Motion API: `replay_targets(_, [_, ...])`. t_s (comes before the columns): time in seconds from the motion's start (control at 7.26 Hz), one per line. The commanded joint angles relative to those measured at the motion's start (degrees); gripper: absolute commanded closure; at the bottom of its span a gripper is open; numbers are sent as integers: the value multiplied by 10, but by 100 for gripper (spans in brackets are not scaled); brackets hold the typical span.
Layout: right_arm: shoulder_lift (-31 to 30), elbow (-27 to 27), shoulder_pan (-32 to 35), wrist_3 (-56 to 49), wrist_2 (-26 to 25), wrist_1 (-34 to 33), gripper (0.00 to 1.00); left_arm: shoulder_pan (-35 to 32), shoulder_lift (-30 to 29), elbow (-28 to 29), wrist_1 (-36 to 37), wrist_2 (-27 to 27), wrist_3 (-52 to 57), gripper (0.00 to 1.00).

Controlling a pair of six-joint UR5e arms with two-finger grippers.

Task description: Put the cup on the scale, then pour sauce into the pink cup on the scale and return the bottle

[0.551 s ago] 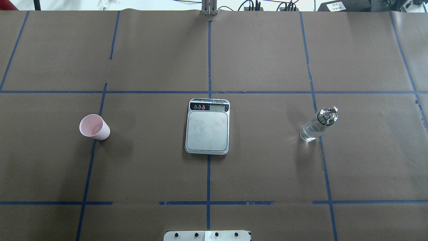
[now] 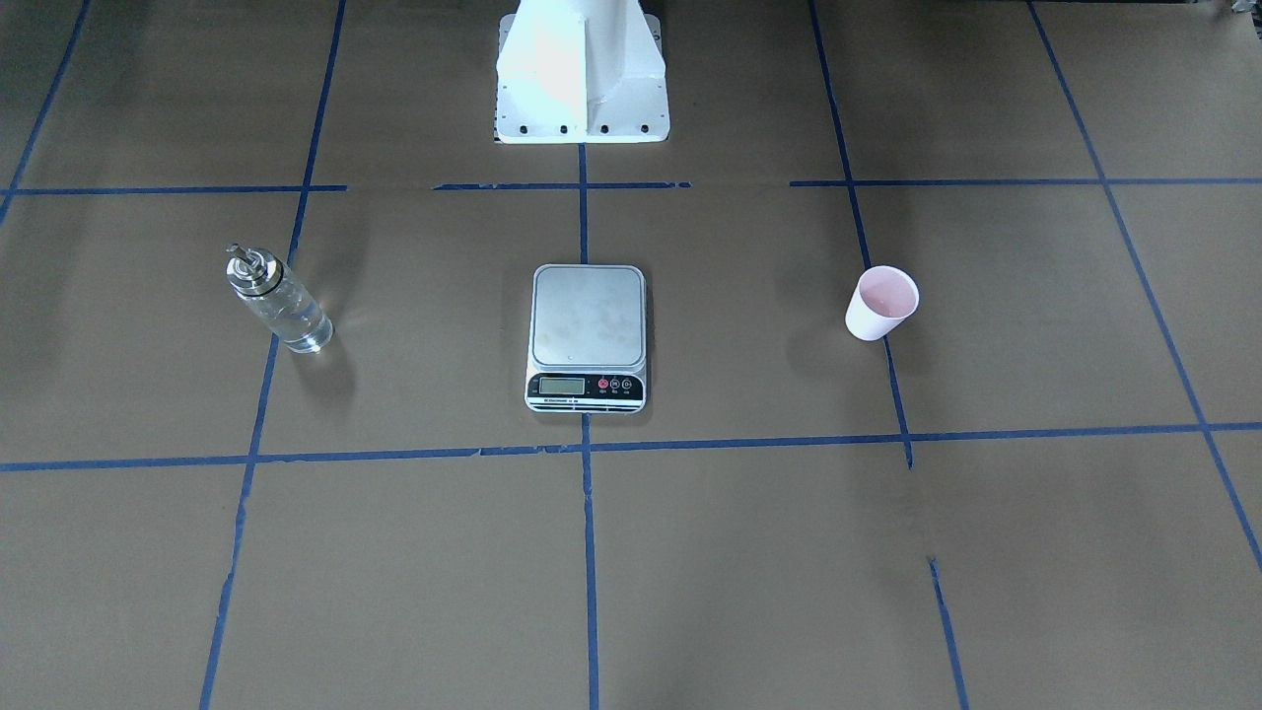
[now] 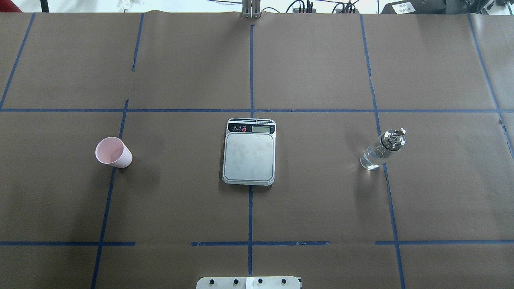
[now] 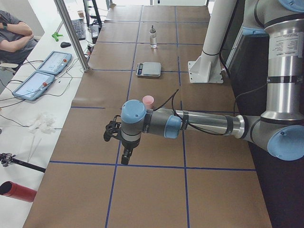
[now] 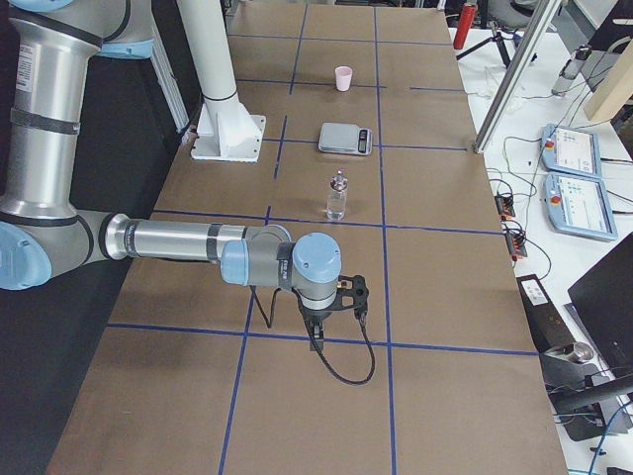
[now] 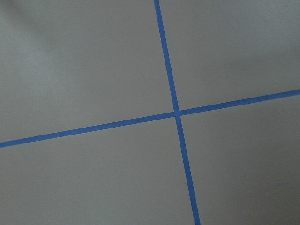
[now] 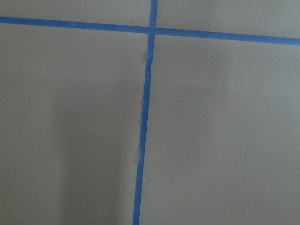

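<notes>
Brown-paper table (image 3: 180,200), blue tape grid. Small pale-pink tapered cup (image 3: 113,152) upright on robot's left, well apart from central flat steel-topped scale (image 3: 249,154). Left gripper (image 4: 126,159) nearer; cup lies scale-ward of it. Spread or pressed together: cannot tell. Right gripper (image 5: 316,342): likewise cannot tell.

I see the counter (image 3: 321,72) covered in brown paper and split into big squares by blue tape lines (image 3: 250,72). A tape crossing sits under each wrist camera, and on the right wrist view one strip (image 7: 143,122) has ragged edges.

In my left side view, a white bench (image 4: 19,142) runs along the counter's far side from the robot. On it lie one touch-screen pendant (image 4: 56,62) just beside another (image 4: 34,85), loose cables, a crumpled white tissue (image 4: 43,121) and a red cylinder (image 4: 18,191) on its side. A metal post (image 4: 73,35) rises at the counter's edge. A person (image 4: 16,35) in a grey shirt sits at that bench, arms crossed.
</notes>
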Motion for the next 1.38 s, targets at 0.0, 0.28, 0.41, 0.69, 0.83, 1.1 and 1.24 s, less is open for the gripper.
replay_targets(0.0, [0, 2, -4, 2, 1, 32, 0, 14, 0, -3, -24, 0, 0, 0])
replay_targets(0.28, [0, 1, -10, 9, 0, 125, 0, 88, -4, -3, -60, 3, -5, 0])
replay_targets(0.41, [2, 1, -10, 8, -2, 166, 0, 92, -6, -6, -82, 1, -8, 0])
replay_targets(0.69, [6, -1, -10, 8, -2, 244, 0, 92, -18, -19, -185, -7, -9, 0])
replay_targets(0.83, [6, -5, -10, 9, 0, 260, 0, 92, -28, -20, -266, -7, -10, 0])
replay_targets(1.1, [6, -8, -10, 9, -1, 263, 0, 91, -41, -19, -309, -23, -59, 0])
replay_targets(1.24, [7, -8, -10, 9, 2, 263, 0, 92, -41, -9, -313, -38, -59, 0])
